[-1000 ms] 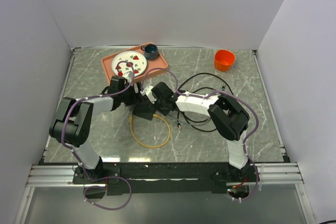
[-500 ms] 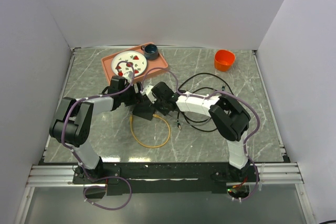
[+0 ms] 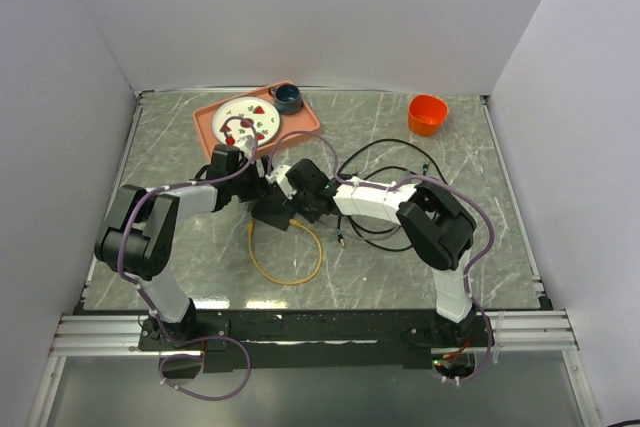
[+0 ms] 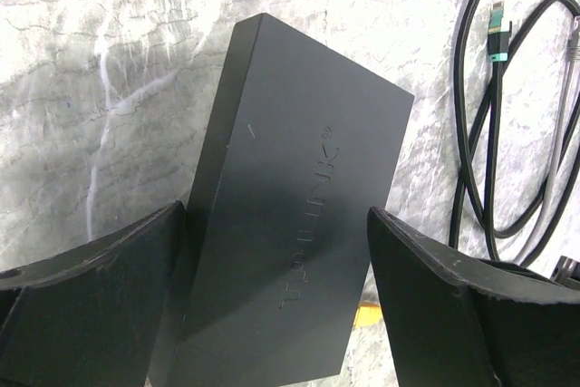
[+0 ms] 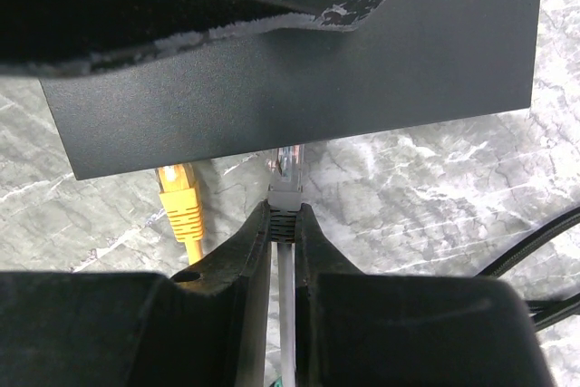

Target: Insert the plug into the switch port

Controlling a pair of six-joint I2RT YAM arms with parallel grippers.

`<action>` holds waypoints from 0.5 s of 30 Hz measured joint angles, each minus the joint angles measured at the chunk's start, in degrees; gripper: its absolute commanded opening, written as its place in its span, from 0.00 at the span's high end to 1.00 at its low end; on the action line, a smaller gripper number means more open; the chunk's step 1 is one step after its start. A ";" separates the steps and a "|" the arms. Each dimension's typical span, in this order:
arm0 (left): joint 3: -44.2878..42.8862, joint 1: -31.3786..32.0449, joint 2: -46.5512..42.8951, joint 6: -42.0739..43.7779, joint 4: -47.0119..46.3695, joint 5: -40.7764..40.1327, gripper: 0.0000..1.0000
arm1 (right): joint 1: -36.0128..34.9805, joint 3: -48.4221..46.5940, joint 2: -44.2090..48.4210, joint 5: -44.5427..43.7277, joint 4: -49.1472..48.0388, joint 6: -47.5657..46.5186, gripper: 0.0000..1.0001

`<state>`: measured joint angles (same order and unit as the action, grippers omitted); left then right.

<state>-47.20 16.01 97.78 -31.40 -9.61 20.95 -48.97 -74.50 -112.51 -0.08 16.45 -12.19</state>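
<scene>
Altogether we count one switch (image 4: 290,251), two claws, one yellow cable (image 3: 285,272), a loose tangle of black cables (image 4: 489,133), one pink tray (image 3: 310,123) carrying one plate (image 3: 245,119) and one blue cup (image 3: 288,98), and one orange cup (image 3: 427,113) standing well apart near the far right of the marbled surface (image 3: 450,247).

We see the switch lying flat near the middle of the surface, between the two arms. The left claw (image 4: 276,305) straddles it from above, one finger beside each long side, not yet gripping the box. The right claw (image 5: 284,217) is nearly closed, pinching the grey boot of a clear plug (image 5: 286,165). That plug's tip meets the port edge of the switch; how deep it sits we cannot tell. Just beside it, a yellow plug (image 5: 181,201) already sits in a neighbouring port.

On the switch's top face we make out faint raised lettering that seems to read TP-LINK. We find no other writing that can be read.
</scene>
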 measured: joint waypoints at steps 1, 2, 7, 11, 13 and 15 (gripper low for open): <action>0.11 0.20 0.00 -0.11 -0.26 -0.28 0.14 | 0.00 0.00 0.00 -0.09 0.02 0.31 1.00; 0.24 0.35 0.00 -0.22 -0.52 -0.50 0.14 | 0.00 0.00 0.00 -0.15 0.09 0.57 1.00; 1.75 1.22 -0.09 -0.87 -3.61 -1.84 0.15 | 0.00 0.00 0.00 -0.37 0.35 2.01 1.00; 3.67 1.66 -0.59 -1.27 -6.73 -2.73 0.15 | -0.02 0.00 0.00 -0.46 0.35 3.28 1.00; 4.48 1.97 -0.87 -1.40 -7.98 -3.26 0.16 | 0.00 0.00 0.00 -0.46 0.37 3.74 1.00; 5.25 2.34 -1.25 -1.49 -9.05 -3.91 0.16 | -0.02 0.00 0.00 -0.42 0.37 4.04 1.00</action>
<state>-41.95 18.35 96.53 -32.88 -18.65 17.04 -48.99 -74.50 -112.51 -0.49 16.82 -8.14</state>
